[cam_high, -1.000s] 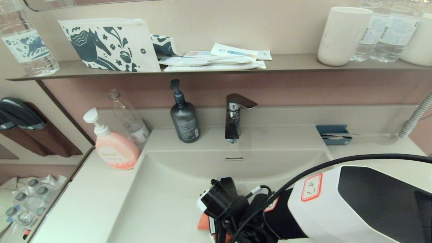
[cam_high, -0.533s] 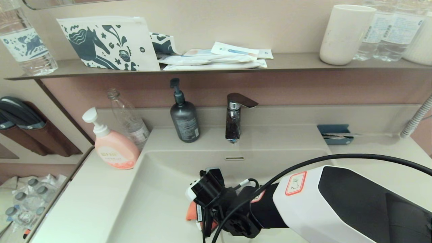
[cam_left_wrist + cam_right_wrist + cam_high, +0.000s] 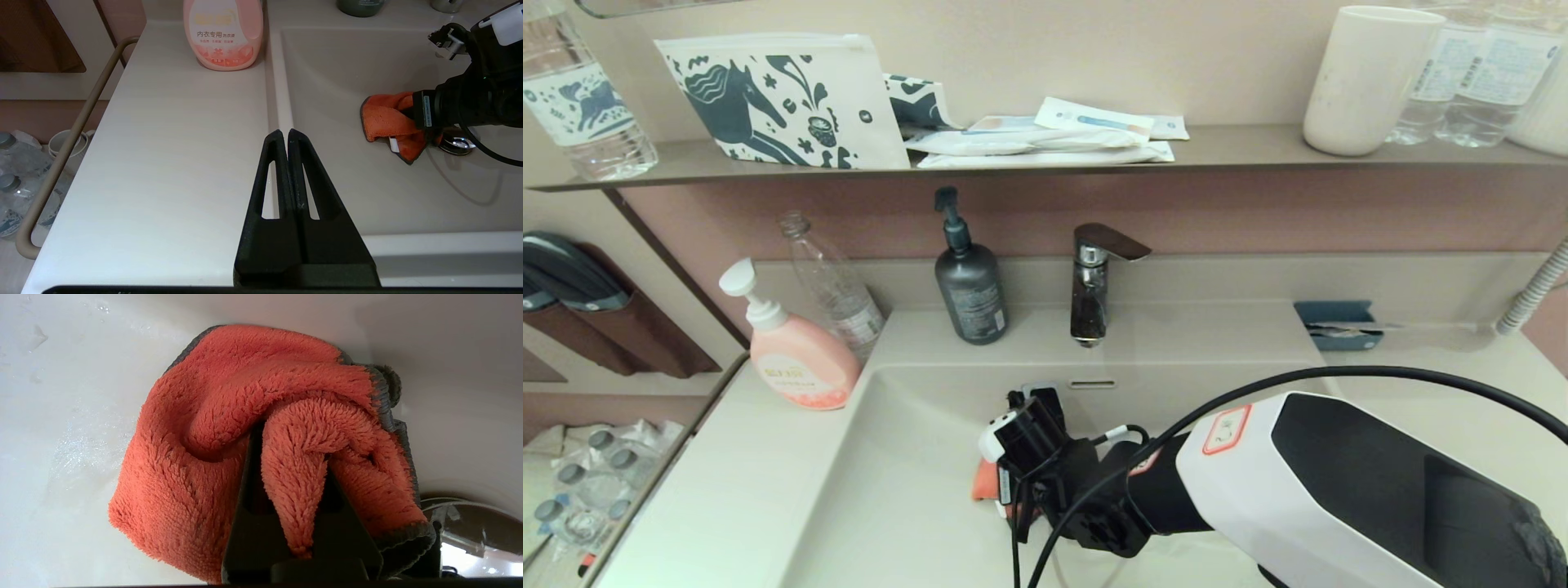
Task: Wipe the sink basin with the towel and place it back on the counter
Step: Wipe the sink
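Head view shows one sink basin (image 3: 907,490), taken here as the landmark. Left of it, on the counter (image 3: 735,482), stand two bottles: one pink pump bottle (image 3: 792,355) at the basin's back left corner and one clear bottle (image 3: 837,290) just behind that. The counter strip left of the basin is otherwise bare up to its left edge. The left gripper (image 3: 286,136) hangs over the basin's left rim, jaws pressed together on nothing. Behind the basin stand one dark pump bottle (image 3: 969,286) and one tap (image 3: 1090,286). Inside the basin, one towel (image 3: 386,120) lies bunched on the floor just beside the drain plug (image 3: 455,145), pinched between the narrow jaws of the right gripper (image 3: 294,498). Basin floor left of the towel lies open.
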